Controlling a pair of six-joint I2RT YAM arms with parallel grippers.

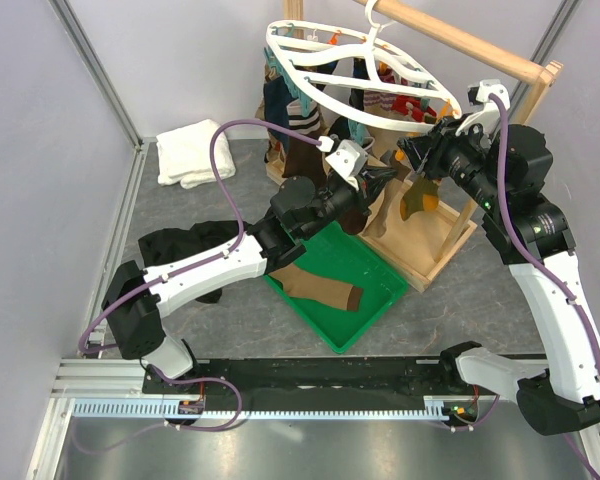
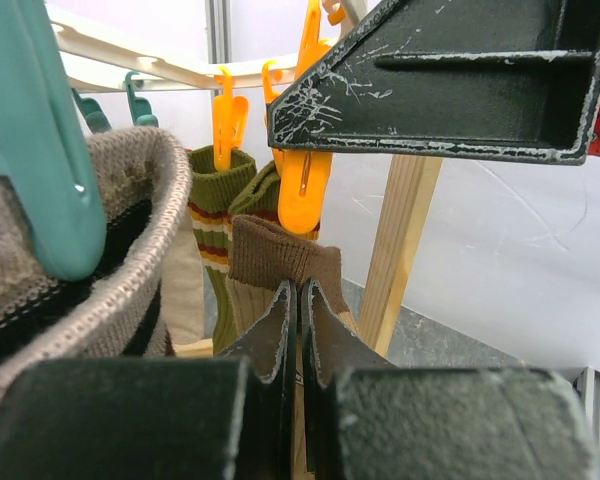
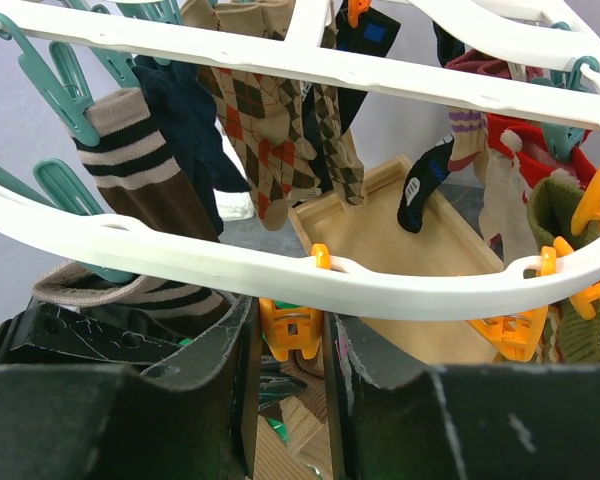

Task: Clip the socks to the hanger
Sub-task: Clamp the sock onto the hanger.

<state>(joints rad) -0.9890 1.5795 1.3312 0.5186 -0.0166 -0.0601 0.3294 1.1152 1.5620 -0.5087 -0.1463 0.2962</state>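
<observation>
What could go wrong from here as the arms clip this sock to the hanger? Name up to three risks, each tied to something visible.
1. The brown sock only just reaches the orange clip; a shallow bite may let it slip once the left gripper releases.
2. The right gripper, pinching that clip, sits close above the left one; they could collide.
3. The hanger hangs tilted from the wooden rail; pushing may swing it.

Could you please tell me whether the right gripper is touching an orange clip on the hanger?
Touching. The right wrist view shows the orange clip wedged between the fingers of the right gripper, with no gap on either side.
</observation>
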